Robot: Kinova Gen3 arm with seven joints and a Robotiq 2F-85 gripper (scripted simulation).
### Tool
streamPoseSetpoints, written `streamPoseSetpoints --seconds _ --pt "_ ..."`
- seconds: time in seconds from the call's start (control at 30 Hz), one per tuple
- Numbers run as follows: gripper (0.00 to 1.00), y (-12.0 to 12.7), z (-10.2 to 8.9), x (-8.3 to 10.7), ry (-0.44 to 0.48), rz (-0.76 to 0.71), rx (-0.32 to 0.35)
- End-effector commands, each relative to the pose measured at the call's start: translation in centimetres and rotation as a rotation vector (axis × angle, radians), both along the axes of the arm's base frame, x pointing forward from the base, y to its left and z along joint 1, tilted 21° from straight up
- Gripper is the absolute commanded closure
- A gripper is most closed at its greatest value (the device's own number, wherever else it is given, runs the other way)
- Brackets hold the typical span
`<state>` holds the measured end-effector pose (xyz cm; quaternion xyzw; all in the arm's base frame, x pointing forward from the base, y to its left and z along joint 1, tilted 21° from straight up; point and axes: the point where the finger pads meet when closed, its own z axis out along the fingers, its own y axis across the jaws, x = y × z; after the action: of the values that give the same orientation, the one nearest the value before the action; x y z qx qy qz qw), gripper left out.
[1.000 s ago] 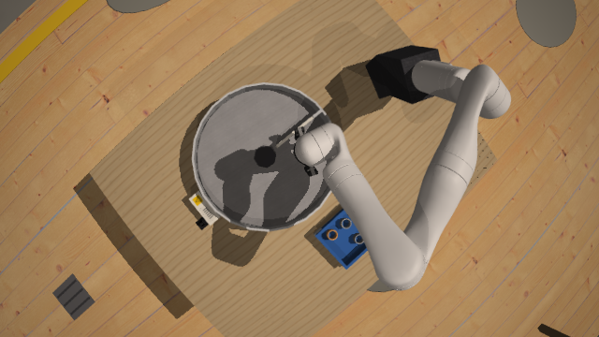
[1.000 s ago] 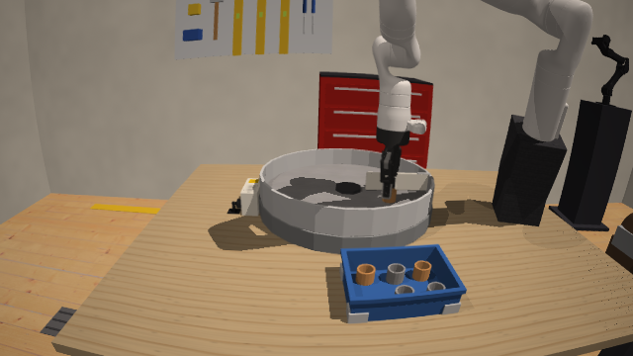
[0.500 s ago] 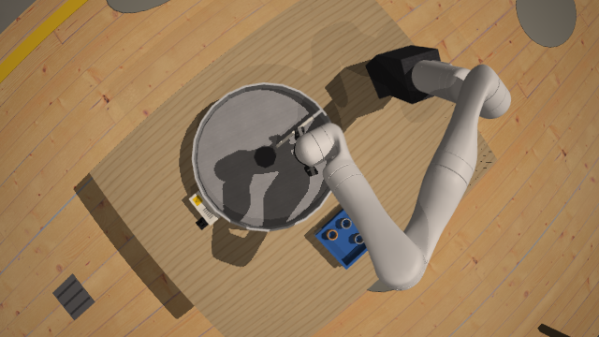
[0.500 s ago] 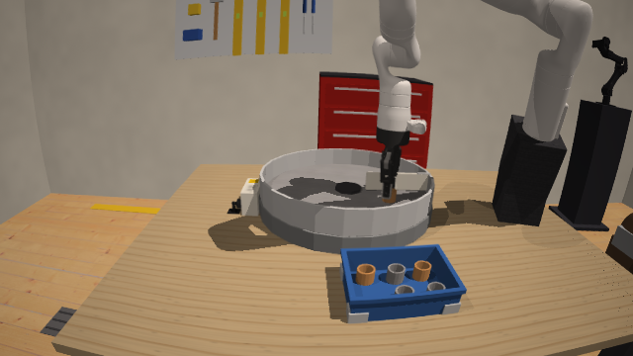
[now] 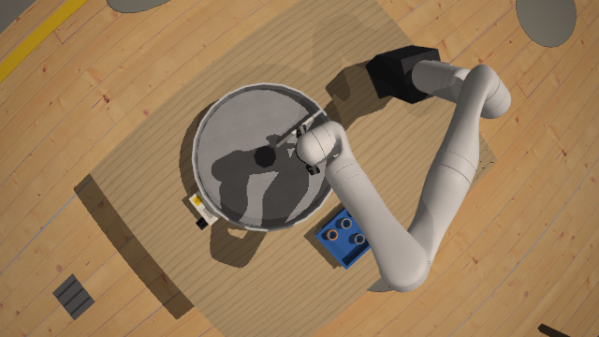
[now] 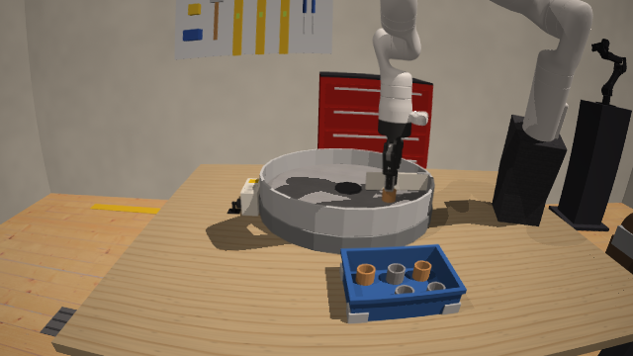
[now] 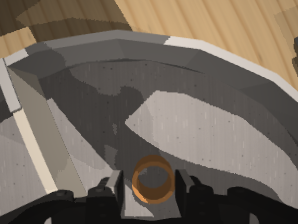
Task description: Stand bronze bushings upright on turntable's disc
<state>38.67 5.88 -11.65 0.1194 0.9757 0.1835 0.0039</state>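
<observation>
Bronze shows between the fingers: one bronze bushing (image 7: pixel 153 179) stands upright on its open end, bore facing up, with a sliver of grey visible on either side. I judge the fingers released, straddling the bushing rather than pinching it. It sits directly on the disc (image 6: pixel 316 197), out toward the rim and well apart from the dark hub (image 6: pixel 347 188). Its long axis is vertical and in line with the wrist, so a clean lift straight up should leave it standing. A pale upright partition (image 6: pixel 374 180) stands just behind, and the turntable wall (image 6: pixel 321 218) lies near. On the bench, the blue crate (image 6: pixel 396 303) still holds two bronze sleeves (image 6: pixel 366 274) among three steel bushings (image 6: pixel 396 273).
</observation>
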Motion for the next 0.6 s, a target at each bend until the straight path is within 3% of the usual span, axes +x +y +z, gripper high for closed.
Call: streamPoseSetpoints --seconds 0.0,0.23,0.57 --pt "0.60 -0.4 1.5 0.4 -0.012 -0.006 0.002" --pt "0.60 -1.3 3.9 0.2 -0.012 -0.006 0.002" --pt "0.60 -1.5 4.3 0.2 -0.012 -0.006 0.002"
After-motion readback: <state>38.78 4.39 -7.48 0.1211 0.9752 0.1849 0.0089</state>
